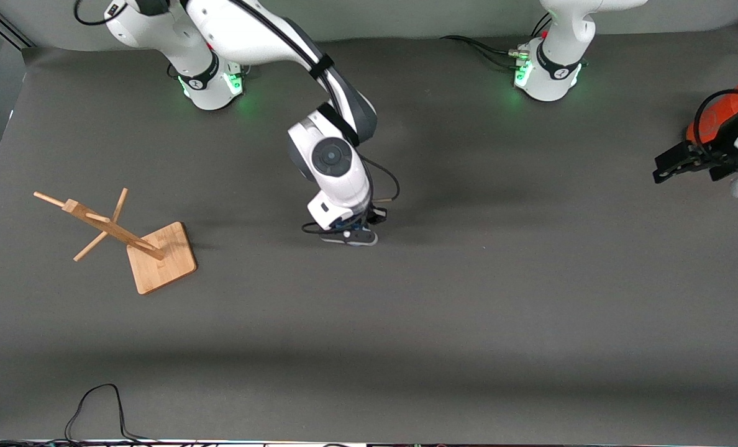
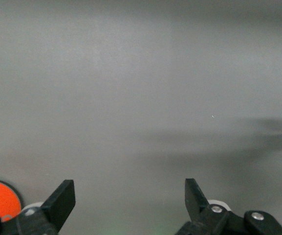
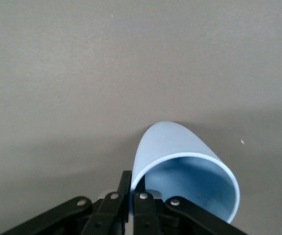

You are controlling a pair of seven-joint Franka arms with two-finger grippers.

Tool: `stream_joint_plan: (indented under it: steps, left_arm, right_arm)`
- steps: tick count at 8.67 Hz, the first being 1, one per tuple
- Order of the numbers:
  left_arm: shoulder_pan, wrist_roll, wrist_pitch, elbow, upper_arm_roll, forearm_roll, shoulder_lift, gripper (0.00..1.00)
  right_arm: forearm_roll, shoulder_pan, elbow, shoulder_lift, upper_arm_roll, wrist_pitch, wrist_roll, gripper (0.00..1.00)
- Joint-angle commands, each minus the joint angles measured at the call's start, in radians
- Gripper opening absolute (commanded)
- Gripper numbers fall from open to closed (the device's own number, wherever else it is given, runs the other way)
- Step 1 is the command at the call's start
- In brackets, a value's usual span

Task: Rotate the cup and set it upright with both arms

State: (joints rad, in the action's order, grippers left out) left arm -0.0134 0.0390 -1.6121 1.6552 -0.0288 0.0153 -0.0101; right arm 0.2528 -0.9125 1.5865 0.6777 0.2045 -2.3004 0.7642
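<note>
The small light-blue handleless cup point(image 3: 184, 171) is held in the air above the dark grey table mat point(image 1: 468, 323), about mid-table, its open mouth turned up toward the right wrist camera. The right arm's black two-finger gripper point(image 3: 129, 198) is right down on it, clenched on the cup's rim wall: one finger sits inside the mouth, the other against the outer skin, pinching the thin wall between them. From the high front camera the cup point(image 1: 361, 239) shows only as a pale sliver under that gripper point(image 1: 351, 234).

To my eye the step in hand is the lift-and-turn, and the pinch is narrow, on one edge only. I would raise it slowly and keep the wrist roll gentle, since a smooth tapered wall could slide out of such a thin bite. Bringing the base down flat before letting go should stop it tipping.

Off toward the right arm's end of the table from the gripper stands a wooden peg rack with a square base point(image 1: 134, 239), well apart. The left arm's gripper point(image 1: 676, 164) waits by the table's edge at its own end, fingers point(image 2: 62, 198) spread wide, holding nothing.
</note>
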Motion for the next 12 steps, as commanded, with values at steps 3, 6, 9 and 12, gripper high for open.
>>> stream_joint_plan:
  steps: [3, 6, 9, 12]
  left_arm:
    - [0.017, 0.041, -0.034, 0.009, -0.002, 0.049, 0.002, 1.0]
    - [0.01, 0.039, -0.029, 0.008, 0.0, 0.058, 0.002, 1.0]
    - [0.013, 0.039, -0.019, 0.006, 0.0, 0.057, -0.001, 1.0]
    - [0.015, 0.054, -0.031, 0.011, 0.0, 0.089, -0.001, 1.0]
  right_arm:
    - [0.028, 0.067, -0.06, 0.054, 0.013, -0.016, -0.008, 0.51]
    - [0.042, 0.076, -0.115, 0.031, 0.024, 0.098, 0.001, 1.0]
    - [0.031, 0.078, -0.149, -0.062, 0.093, 0.231, -0.011, 1.0]
    - [0.029, 0.084, -0.148, -0.105, 0.203, 0.242, -0.063, 1.0]
